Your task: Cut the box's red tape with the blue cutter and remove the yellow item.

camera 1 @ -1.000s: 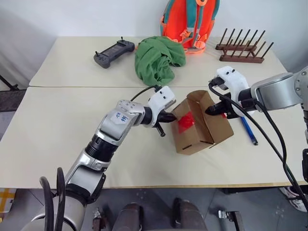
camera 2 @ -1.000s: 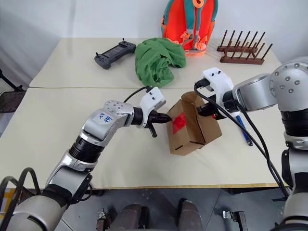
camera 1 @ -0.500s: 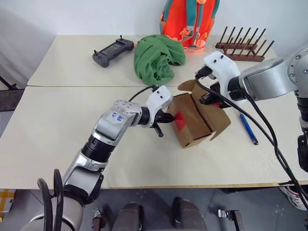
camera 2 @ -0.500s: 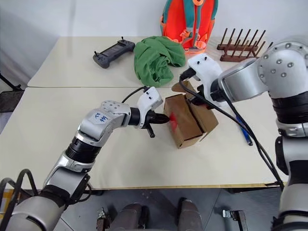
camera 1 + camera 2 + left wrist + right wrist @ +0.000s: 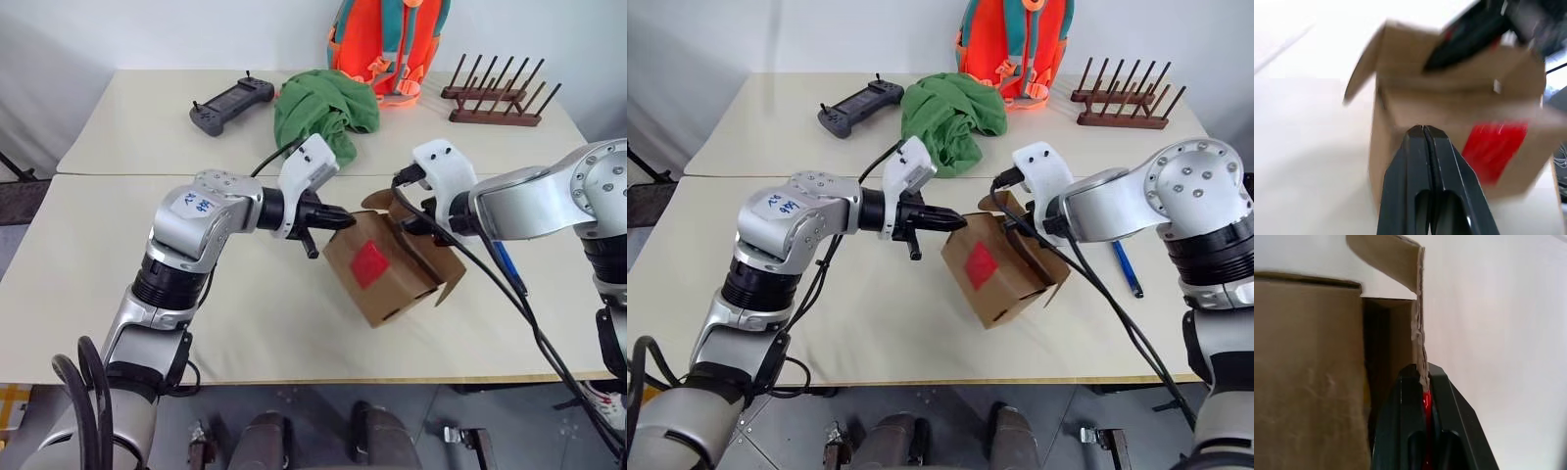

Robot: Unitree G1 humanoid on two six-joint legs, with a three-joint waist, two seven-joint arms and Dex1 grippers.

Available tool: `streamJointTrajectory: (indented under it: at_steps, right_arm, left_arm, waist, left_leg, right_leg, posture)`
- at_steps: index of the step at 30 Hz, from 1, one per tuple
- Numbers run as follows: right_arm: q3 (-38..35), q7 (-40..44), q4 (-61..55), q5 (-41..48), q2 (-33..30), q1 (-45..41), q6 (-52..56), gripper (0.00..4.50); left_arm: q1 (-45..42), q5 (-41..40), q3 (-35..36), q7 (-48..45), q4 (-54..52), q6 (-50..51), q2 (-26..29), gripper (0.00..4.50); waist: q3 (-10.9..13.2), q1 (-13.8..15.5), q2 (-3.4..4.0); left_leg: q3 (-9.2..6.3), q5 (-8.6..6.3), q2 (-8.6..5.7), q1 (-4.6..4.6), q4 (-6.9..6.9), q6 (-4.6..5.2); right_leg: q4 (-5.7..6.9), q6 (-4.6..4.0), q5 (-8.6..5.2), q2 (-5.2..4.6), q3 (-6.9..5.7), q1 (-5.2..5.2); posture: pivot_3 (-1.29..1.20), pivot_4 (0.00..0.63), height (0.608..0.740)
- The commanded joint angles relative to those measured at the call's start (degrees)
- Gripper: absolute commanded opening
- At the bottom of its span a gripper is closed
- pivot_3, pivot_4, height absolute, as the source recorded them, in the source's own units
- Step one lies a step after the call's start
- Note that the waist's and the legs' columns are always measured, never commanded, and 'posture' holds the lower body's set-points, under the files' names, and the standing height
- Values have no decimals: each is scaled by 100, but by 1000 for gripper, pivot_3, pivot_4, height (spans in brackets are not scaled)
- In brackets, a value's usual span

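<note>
While the box [image 5: 384, 269] hangs tilted above the near table, red tape [image 5: 368, 262] facing the camera, the right gripper [image 5: 423, 221] is pinched tight on one of its open flaps and the left gripper [image 5: 345, 219], fingers pressed together and holding nothing, touches its upper left corner. Blue cutter [image 5: 506, 263]: flat on the table just right of the box. Far table: grey controller [image 5: 231, 104], green cloth [image 5: 321, 115], orange backpack [image 5: 387, 39], wooden rack [image 5: 498, 100].
</note>
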Motion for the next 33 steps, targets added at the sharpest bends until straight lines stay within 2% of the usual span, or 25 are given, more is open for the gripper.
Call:
streamJointTrajectory:
  at_steps: [1, 5, 9, 15, 21, 28, 33]
  right_arm:
    - [-14, -174, -250, 189, -157, -21, -270, 54]
    - [-1, -250, -326, 189, -189, -5, -393, 54]
    - [-26, -338, -368, 189, -238, -7, -464, 54]
    - [-89, -388, -414, 189, -399, 60, -513, 54]
    - [-136, -442, -268, 189, -556, 40, -531, 54]
    - [-311, -621, 8, 189, -703, 23, -643, 54]
    - [-516, -624, 126, 189, -768, 636, -786, 54]
  left_arm:
    - [-164, -158, -53, 25, -167, -77, -217, 0]
    - [-46, 22, -486, -5, -159, -327, -331, 0]
    - [14, 279, -947, -103, -155, -554, -124, 0]
    - [22, 287, -920, -197, -156, -532, 201, 0]
    - [241, 561, -1438, -512, -352, -716, 808, 0]
    - [337, 590, -1491, -613, -494, -613, 962, 0]
    - [533, 512, -1482, -657, -763, -403, 1166, 0]
  waist:
    - [0, -1, 0]
    - [0, -6, 0]
    - [0, -6, 0]
    - [0, -4, 0]
    - [0, -1, 0]
    - [0, 11, 0]
    - [0, 33, 0]
  left_leg:
    - [0, 0, 0, 0, 1, 0]
    - [1, 0, 1, -1, -1, 0]
    - [2, 0, 1, -1, 0, 0]
    - [2, 0, 2, -1, 0, 0]
    - [0, 0, 2, -1, 0, 0]
    - [1, 0, 1, -1, 9, 1]
    - [-1, 0, 0, -1, 10, 2]
  right_leg:
    - [0, 0, 0, 0, 1, 0]
    - [0, 0, 0, 1, 1, -1]
    - [0, 0, 0, 1, 2, -1]
    - [0, 0, 0, 1, 4, -2]
    - [0, 0, 0, 0, 3, -2]
    - [0, 0, 0, 0, 6, 2]
    - [1, 0, 0, -2, 6, 6]
  posture:
    - [0, 150, 740]
    - [0, 150, 740]
    - [0, 150, 740]
    - [0, 150, 740]
    - [0, 150, 740]
    - [0, 150, 740]
    - [0, 150, 740]
